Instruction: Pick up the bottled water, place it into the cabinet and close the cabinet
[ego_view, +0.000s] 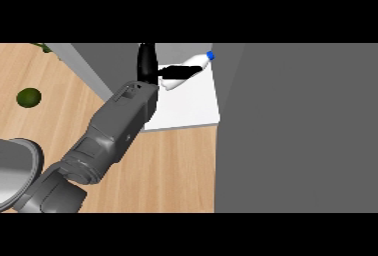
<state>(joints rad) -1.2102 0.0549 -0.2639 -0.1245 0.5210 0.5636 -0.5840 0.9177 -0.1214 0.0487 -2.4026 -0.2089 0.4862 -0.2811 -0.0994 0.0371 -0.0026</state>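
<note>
Reaching toward the top centre, we see one black hand (159, 70) with fingers curled round the white plastic water bottle with a blue cap (193, 64) (tilted, cap to the upper right), above the white cabinet shelf (188, 107); a large grey cabinet door (295, 130) fills the right side.

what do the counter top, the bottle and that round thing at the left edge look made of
Counter top: light wood, matt, with visible plank grain. Bottled water: probably clear or whitish plastic with a blue cap, tilted in the left hand. Round thing at the left edge: grey with soft shading, possibly metal; only part shows, so that is uncertain.
</note>
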